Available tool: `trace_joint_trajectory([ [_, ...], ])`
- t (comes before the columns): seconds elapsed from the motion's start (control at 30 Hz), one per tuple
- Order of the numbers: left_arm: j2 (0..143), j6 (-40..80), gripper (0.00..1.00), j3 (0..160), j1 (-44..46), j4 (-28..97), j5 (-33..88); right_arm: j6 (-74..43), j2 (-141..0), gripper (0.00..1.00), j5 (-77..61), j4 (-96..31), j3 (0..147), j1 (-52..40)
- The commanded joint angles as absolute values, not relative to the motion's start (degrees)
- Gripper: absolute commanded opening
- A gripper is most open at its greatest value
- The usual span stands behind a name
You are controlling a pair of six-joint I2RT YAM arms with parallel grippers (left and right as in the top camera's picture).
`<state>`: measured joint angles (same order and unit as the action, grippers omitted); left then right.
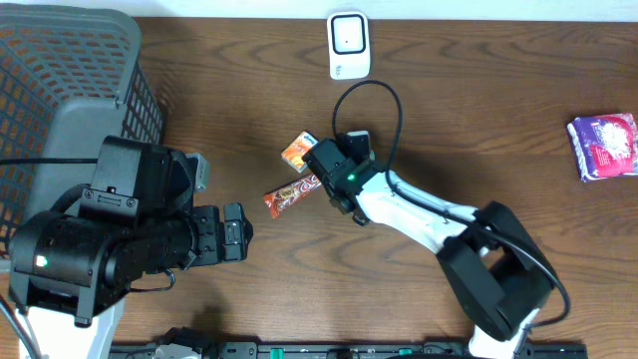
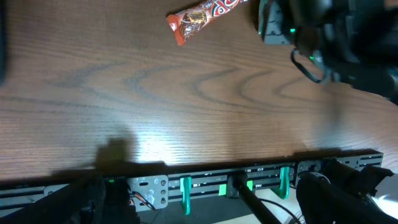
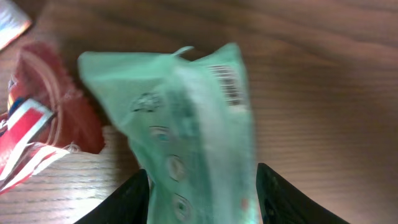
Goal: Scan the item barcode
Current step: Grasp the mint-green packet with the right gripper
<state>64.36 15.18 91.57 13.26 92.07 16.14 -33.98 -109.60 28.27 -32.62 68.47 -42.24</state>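
The green packet (image 3: 186, 137) lies between the open fingers of the right tool (image 3: 202, 183), near the middle of the bench (image 1: 478, 110). In the overhead view it is hidden under that tool. Whether it is clear of the bench cannot be told. The barcode (image 3: 228, 84) is printed near the packet's far upper corner, on the face turned to the wrist camera. The left tool (image 1: 236, 231) is held with its jaws wide apart and empty, and is not needed here.

The step in hand is judged to be the grasping of the packet for the scanner (image 1: 349, 45), which lies at the far edge, well apart from the right tool. The grip is best placed low on the packet, so that the barcode is not covered. The packet looks thin and soft, so a hard squeeze, which could crease the bars, is to be avoided. The candy bar (image 1: 289, 195), just beside the packet, should be cleared in the lift and not dragged along. At the scanner, the barcode face should be turned toward the window and held flat and steady.
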Motion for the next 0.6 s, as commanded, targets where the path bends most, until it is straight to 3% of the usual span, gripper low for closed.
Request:
trace_joint_trajectory([
  [0.0, 64.3, 15.0, 0.98, 92.0, 13.0, 93.1, 15.7, -36.9, -104.4, 0.50, 32.2, -32.7, 68.9, -42.0],
  [0.57, 64.3, 15.0, 0.98, 92.0, 13.0, 93.1, 15.8, -33.6, -109.2, 0.57, 26.8, -29.1, 68.5, -41.8],
])
